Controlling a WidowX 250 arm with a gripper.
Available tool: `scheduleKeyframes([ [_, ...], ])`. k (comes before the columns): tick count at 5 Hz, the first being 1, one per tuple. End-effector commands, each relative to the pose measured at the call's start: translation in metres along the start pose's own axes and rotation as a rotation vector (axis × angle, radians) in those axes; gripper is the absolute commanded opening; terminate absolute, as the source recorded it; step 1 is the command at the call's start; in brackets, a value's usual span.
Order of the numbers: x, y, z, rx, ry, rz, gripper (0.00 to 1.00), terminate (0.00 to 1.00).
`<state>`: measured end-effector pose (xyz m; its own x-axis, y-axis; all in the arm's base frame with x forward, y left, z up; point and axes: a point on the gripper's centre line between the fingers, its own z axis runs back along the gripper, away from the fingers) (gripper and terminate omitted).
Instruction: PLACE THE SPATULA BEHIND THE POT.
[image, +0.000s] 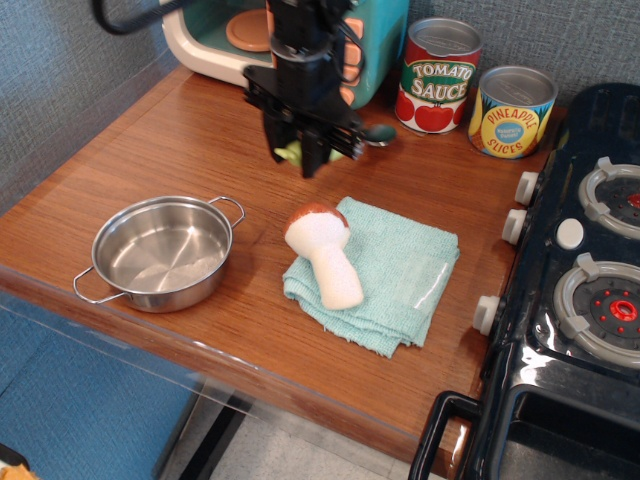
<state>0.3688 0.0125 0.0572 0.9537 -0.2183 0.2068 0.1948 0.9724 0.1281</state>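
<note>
My gripper (305, 152) is shut on the spatula (360, 138) and holds it in the air over the back middle of the table. The spatula's yellow-green handle shows between the fingers and its silver head sticks out to the right. The steel pot (160, 252) with two wire loop handles sits empty at the front left of the table, well to the left of and in front of the gripper.
A white mushroom toy (324, 254) lies on a teal cloth (395, 275) just below the gripper. A toy microwave (290, 45) stands at the back. A tomato sauce can (438, 76) and a pineapple can (511, 112) stand at back right. A toy stove (590, 260) fills the right side.
</note>
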Motion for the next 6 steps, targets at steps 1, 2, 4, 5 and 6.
scheduleKeyframes([
  [1, -0.001, -0.011, 0.007, 0.052, -0.018, 0.008, 0.00, 0.00],
  [2, -0.014, -0.003, 0.006, 0.086, -0.047, 0.074, 0.00, 0.00],
  [4, -0.037, 0.016, -0.004, 0.126, 0.000, 0.163, 0.00, 0.00],
  [5, -0.038, 0.022, -0.006, 0.129, 0.011, 0.168, 0.00, 0.00],
  [6, -0.039, 0.024, -0.011, 0.088, 0.021, 0.146, 1.00, 0.00],
])
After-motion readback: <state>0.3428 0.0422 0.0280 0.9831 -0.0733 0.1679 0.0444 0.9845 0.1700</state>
